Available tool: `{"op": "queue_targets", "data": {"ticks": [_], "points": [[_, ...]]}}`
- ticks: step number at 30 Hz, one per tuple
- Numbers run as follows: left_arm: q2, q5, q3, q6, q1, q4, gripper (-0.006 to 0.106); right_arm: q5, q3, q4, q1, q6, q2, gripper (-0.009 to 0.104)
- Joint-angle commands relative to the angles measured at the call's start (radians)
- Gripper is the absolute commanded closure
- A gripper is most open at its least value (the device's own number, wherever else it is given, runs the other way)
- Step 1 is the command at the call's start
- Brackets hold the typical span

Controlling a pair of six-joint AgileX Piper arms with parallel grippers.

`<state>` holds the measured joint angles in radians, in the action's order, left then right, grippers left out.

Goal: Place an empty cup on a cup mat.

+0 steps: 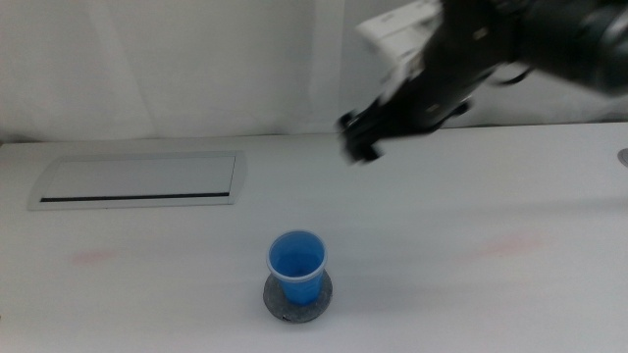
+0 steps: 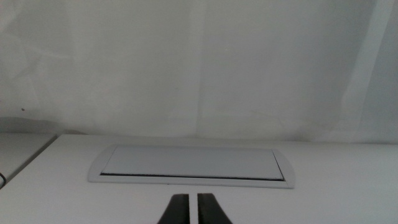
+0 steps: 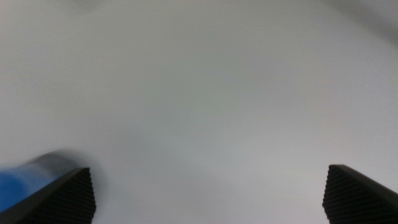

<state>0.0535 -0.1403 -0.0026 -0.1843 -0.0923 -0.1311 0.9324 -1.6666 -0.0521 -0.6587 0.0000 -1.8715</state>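
Two views show cup (image 1: 296,265) standing on cup mat (image 1: 296,297)

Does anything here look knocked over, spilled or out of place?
Nothing stands out. The cup stands upright on the cup mat, a little off its centre, with no spill visible. The right gripper is open, raised above the table. Two faint pinkish smudges mark the tabletop.

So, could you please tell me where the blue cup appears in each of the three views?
Middle view: the cup stands upright on the cup mat, low and centre.
Left wrist view: not in it; only the white panel shows.
Right wrist view: a blurred blue sliver beside one jaw of the open right gripper.
Shared landmark: the white table.
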Motion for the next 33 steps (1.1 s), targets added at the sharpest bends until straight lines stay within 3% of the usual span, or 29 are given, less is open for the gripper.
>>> {"op": "queue_targets", "data": {"ticks": [1,5,10,15,18,19,21,22,25,33], "points": [[-0.002,-0.001,0.038,-0.006,0.002,0.009,0.103,0.015,-0.006,-0.118,0.096,0.060,0.044,-0.006],[-0.002,-0.001,0.038,-0.006,0.002,0.009,0.103,0.064,-0.006,-0.207,0.267,0.105,0.080,-0.005],[-0.002,-0.001,0.038,-0.006,0.002,0.009,0.103,0.079,-0.006,-0.195,0.450,0.107,0.099,-0.005],[-0.002,-0.001,0.038,-0.006,0.002,0.009,0.103,0.046,0.011,-0.182,0.520,0.066,0.135,-0.001],[-0.002,-0.001,0.038,-0.006,0.002,0.009,0.103,-0.026,0.063,-0.182,0.520,0.064,0.186,0.024],[-0.002,-0.001,0.038,-0.006,0.002,0.009,0.103,-0.053,0.088,-0.180,0.520,0.068,0.209,0.041],[-0.002,-0.001,0.038,-0.006,0.002,0.009,0.103,-0.112,0.154,-0.189,0.520,0.128,0.261,0.087],[-0.002,-0.001,0.038,-0.006,0.002,0.009,0.103,-0.140,0.188,-0.201,0.520,0.164,0.290,0.097],[-0.002,-0.001,0.038,-0.006,0.002,0.009,0.103,-0.216,0.293,-0.233,0.520,0.174,0.380,0.098],[-0.002,-0.001,0.038,-0.006,0.002,0.009,0.103,-0.334,0.606,-0.218,0.520,0.153,0.725,0.098]]}}
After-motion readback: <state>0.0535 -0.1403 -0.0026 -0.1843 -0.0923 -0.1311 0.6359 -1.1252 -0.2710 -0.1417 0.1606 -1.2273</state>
